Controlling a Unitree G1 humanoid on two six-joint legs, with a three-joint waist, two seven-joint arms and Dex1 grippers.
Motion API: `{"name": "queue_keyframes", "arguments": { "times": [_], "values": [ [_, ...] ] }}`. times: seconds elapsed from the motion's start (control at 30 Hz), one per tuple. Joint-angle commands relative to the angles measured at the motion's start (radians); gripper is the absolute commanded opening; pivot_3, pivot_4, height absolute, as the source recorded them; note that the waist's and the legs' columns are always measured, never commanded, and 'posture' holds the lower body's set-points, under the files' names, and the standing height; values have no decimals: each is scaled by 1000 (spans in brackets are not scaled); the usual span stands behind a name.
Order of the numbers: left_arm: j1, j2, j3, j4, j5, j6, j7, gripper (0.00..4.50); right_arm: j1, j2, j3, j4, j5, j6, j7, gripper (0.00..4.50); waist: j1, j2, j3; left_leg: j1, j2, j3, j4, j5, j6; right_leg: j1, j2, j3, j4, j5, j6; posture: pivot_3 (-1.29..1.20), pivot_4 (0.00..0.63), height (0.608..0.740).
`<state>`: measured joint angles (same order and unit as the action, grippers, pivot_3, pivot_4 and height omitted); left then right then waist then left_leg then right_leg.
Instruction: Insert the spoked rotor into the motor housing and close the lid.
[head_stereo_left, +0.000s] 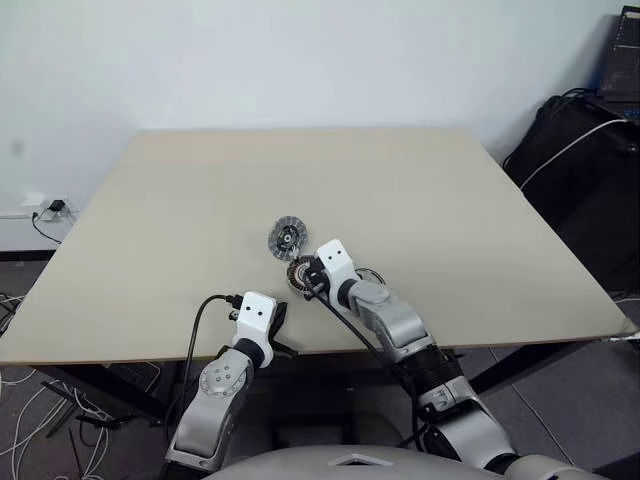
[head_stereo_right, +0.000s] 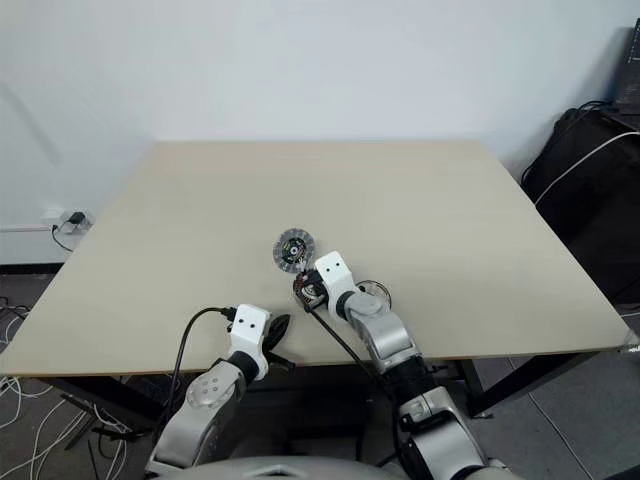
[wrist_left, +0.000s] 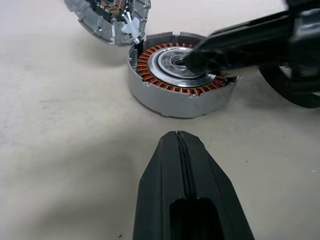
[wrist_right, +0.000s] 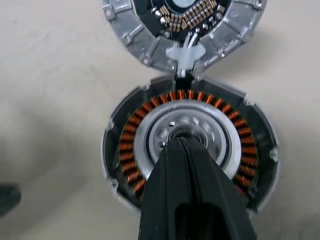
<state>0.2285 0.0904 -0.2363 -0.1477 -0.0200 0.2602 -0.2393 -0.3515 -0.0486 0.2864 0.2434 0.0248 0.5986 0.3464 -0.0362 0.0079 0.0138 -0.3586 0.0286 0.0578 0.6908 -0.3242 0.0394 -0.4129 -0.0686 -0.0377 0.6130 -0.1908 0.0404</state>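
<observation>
So the light beige wooden table (head_stereo_left: 420, 190) takes up most of the head view, and all the action is packed into the lower middle of the frame. The motor housing (wrist_right: 150, 135), a small round grey shell with a ring of copper-brown windings around a pale metal centre, sits flat on the table just below centre. Right above it in the frame, touching its edge, lies the lid (head_stereo_left: 287, 238), a round silvery-grey disc with a dark middle. The right gripper (wrist_right: 181, 145) has its two black fingers pinched together with nothing between them, and the tip is right over the pale centre of the housing; can't tell if it's actually touching. The spoked rotor (head_stereo_right: 372, 293), a small silver wheel with a dark rim, is on the table just right of the housing, mostly hidden behind the right arm. The left gripper (wrist_left: 177, 140) is clenched and empty too, sitting at the near table edge, lower left of the housing and clear of it.
</observation>
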Motion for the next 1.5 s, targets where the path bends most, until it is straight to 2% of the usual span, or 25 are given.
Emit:
{"name": "queue_keyframes", "arguments": {
  "times": [0.03,0.3,0.5,0.83,1.17,1.3,1.4,1.5],
  "values": [
    [-7,-1,1,-20,-4,1,0,0,8,-1,-25,-21,1,9,-17,34,0,0,0,0,0,0,0,0,0,0,0,0,0,0,0,0,0,740],
    [-15,0,-4,-15,-3,3,-6,0,-55,64,-90,-55,23,-94,-71,34,-2,1,1,-1,0,0,0,0,0,-2,0,0,0,0,0,0,0,740],
    [-11,3,0,-23,-4,10,-5,0,-74,82,-73,3,2,-145,-69,34,1,1,1,-1,0,0,0,0,0,-2,0,0,0,1,-2,0,0,740],
    [-3,2,-1,-28,-6,10,-3,0,-27,24,-38,118,-50,-93,-63,34,-1,2,1,-1,0,1,0,0,0,-2,0,0,0,1,-2,0,0,740],
    [-20,2,-6,-17,-6,13,-12,0,-23,32,-68,-47,-9,-40,-47,34,0,2,1,0,0,1,0,0,0,-1,0,0,1,0,0,0,0,740],
    [-23,1,-8,-14,-5,12,-13,0,-42,10,-39,-102,-10,-11,-4,34,0,2,1,-1,0,0,0,0,0,-2,0,0,0,1,-3,0,0,740],
    [-25,0,-8,-13,-6,11,-12,0,-63,-10,-17,-119,-20,18,17,602,0,2,1,-1,0,0,0,0,0,-2,0,0,0,1,-2,0,0,740],
    [-25,-4,-8,-12,-6,10,-10,0,-88,-14,-4,-111,-39,53,-2,1605,0,2,1,-1,0,0,0,0,0,-2,0,0,0,1,-1,0,0,740]
  ]
}}
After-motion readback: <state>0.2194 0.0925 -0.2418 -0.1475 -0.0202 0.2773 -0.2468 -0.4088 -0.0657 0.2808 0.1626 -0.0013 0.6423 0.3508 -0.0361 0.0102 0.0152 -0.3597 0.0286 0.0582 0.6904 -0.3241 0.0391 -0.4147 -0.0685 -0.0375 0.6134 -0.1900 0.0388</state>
